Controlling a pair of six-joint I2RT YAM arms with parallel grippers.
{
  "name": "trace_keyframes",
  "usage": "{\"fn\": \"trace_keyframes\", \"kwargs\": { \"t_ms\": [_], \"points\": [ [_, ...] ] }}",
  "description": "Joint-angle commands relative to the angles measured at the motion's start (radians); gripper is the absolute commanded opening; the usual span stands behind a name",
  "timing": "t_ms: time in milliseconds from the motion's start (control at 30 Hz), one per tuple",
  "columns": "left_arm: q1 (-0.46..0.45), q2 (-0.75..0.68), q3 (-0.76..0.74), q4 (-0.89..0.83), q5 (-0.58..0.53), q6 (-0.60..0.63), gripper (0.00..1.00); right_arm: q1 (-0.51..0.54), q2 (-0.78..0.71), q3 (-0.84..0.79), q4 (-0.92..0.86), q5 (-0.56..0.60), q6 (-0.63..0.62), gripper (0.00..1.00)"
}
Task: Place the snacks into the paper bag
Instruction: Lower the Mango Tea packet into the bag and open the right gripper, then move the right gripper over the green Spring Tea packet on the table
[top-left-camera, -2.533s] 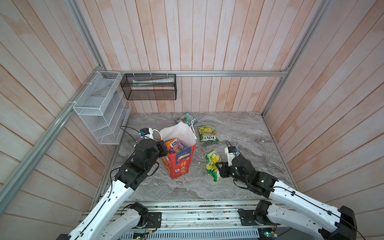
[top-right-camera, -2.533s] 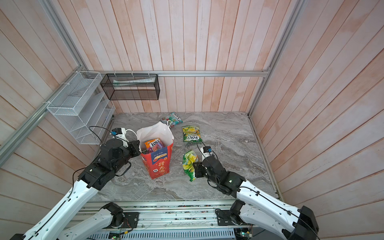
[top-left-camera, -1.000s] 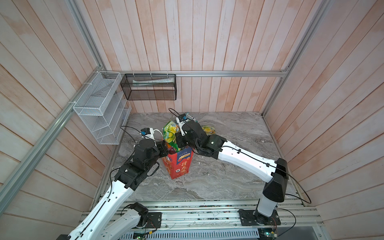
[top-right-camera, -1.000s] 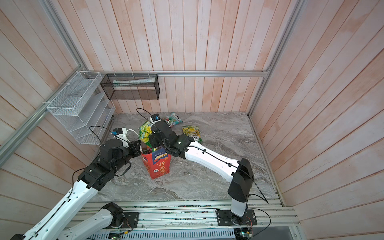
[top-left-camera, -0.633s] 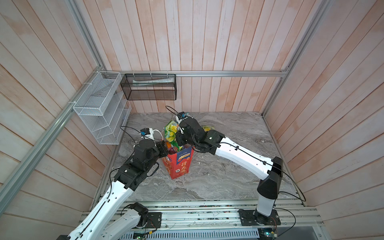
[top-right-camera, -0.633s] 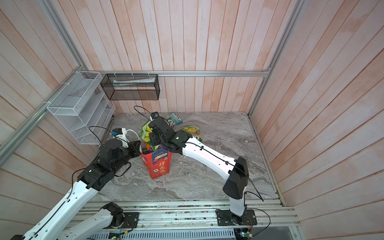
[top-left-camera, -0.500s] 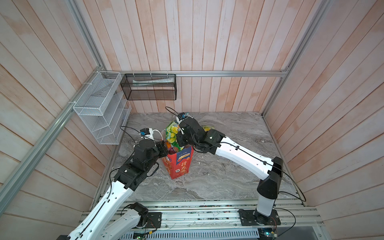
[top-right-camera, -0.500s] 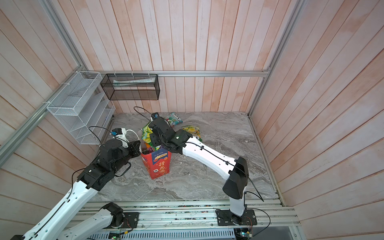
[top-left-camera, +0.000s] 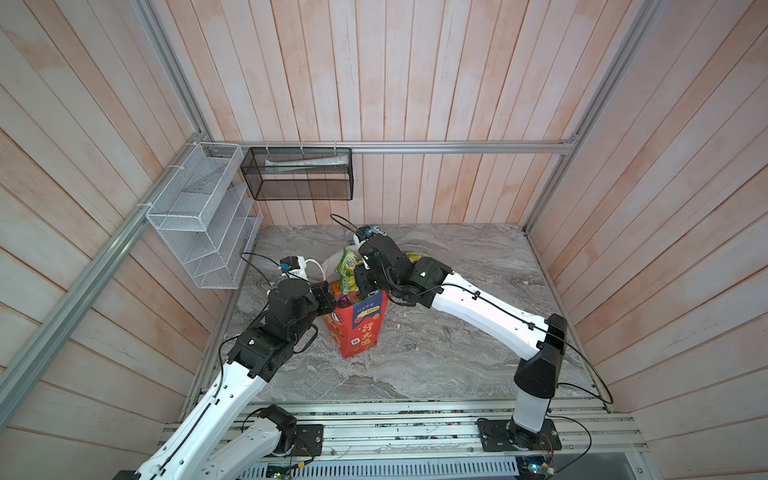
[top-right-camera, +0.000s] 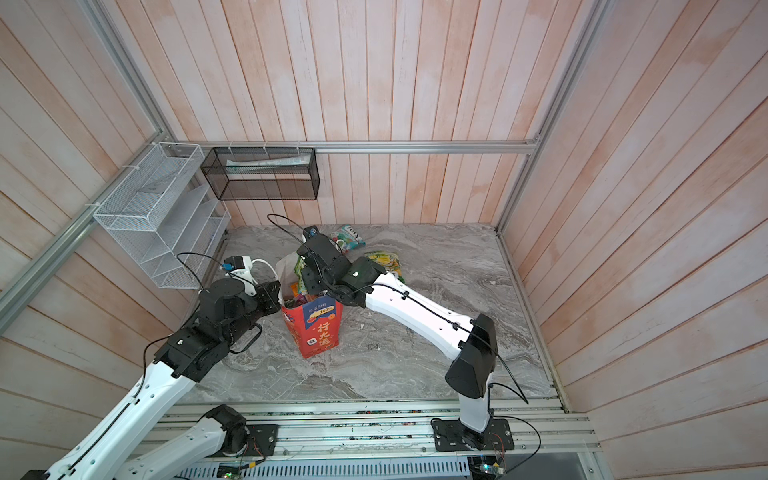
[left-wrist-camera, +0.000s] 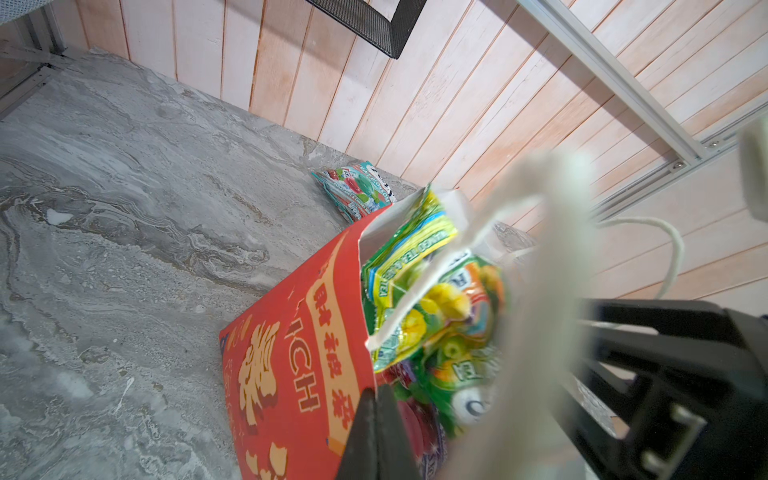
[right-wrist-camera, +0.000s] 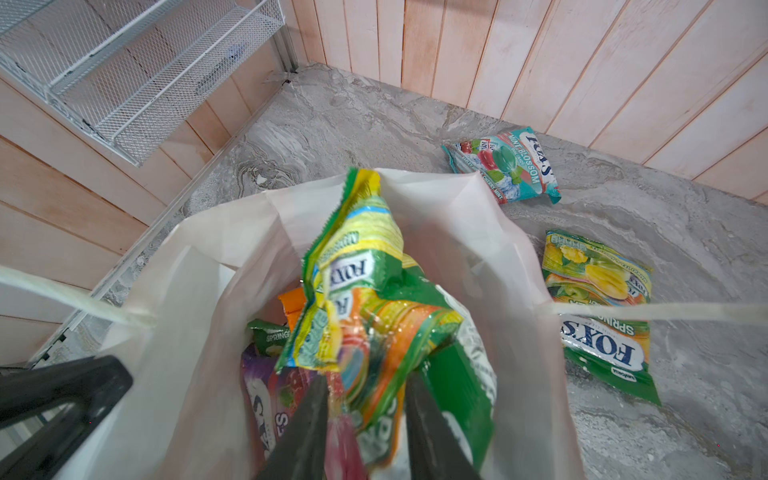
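Right wrist view puts the snack in play dead centre: a green-and-yellow FOX'S pouch (right-wrist-camera: 365, 291), crumpled and standing on end in the mouth of the paper bag (right-wrist-camera: 457, 208). Its top seam pokes above the rim and its lower half is down among the others. The right gripper (right-wrist-camera: 365, 376) has a finger on each side of that lower half, spread apart. I can't tell whether they pinch it or merely flank it.

I'd judge the pouch light, soft and crinkly, lumpy with loose sweets, and slippery in its glossy film. A bite across a flat sealed edge or a bunched fold should hold better than one over the slick belly.

Inside the bag I make out a purple pouch (right-wrist-camera: 262, 395), an orange pouch (right-wrist-camera: 293, 301) and a green pouch (right-wrist-camera: 266, 332). It looks fairly full, so this one may perch high rather than drop.

The bag is thin paper, red outside and white inside, and I'd expect it to tip or fold easily. The left gripper (left-wrist-camera: 376, 399) has its fingers pressed together on the red wall at the rim, at 9 o'clock of the mouth in both top views. A white cord handle (right-wrist-camera: 623, 309) is strung near the opening and could snag.

Out on the table (top-right-camera: 436, 257), a teal pouch (top-right-camera: 347, 237) lies at about 1 o'clock from the bag. A yellow-green pouch (top-right-camera: 382, 262) lies at 2 o'clock, just beside the right arm.

On the walls hang a white wire rack (top-right-camera: 158, 220) at 10 o'clock and a black mesh basket (top-right-camera: 262, 174) at 11 o'clock. The basket holds a pale long packet I can't identify.
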Motion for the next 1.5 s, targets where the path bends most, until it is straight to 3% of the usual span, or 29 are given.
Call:
{"fn": "trace_keyframes", "kwargs": {
  "t_ms": [0,200,367,600,700,833,1033,1267,1467],
  "points": [
    [0.0,-0.018,-0.006,0.037,-0.004,0.015,0.0,0.0,-0.018,0.031,-0.006,0.007,-0.002,0.35],
    [0.0,-0.018,-0.006,0.034,-0.01,0.015,0.0,0.012,-0.059,0.011,0.019,-0.032,-0.014,0.41],
    [0.0,-0.018,-0.004,0.019,-0.036,0.005,0.0,0.03,-0.162,-0.051,0.066,-0.043,-0.019,0.55],
    [0.001,-0.02,-0.005,0.009,-0.067,-0.004,0.0,0.033,-0.399,-0.235,0.188,0.083,-0.036,0.81],
    [0.001,-0.018,-0.004,0.0,-0.092,-0.01,0.0,-0.003,-0.503,-0.315,0.242,0.106,-0.033,0.86],
    [0.0,-0.023,-0.002,-0.024,-0.152,-0.029,0.0,-0.099,-0.605,-0.418,0.301,0.105,-0.012,0.91],
    [0.001,-0.026,-0.004,-0.039,-0.184,-0.043,0.0,-0.353,-0.633,-0.541,0.369,-0.068,0.082,0.91],
    [0.002,-0.03,0.007,-0.078,-0.245,-0.065,0.0,-0.565,-0.499,-0.633,0.441,-0.284,0.17,0.91],
    [0.001,-0.054,-0.011,-0.051,-0.225,-0.066,0.0,-0.65,-0.318,-0.658,0.504,-0.405,0.199,0.9]
  ]
}}
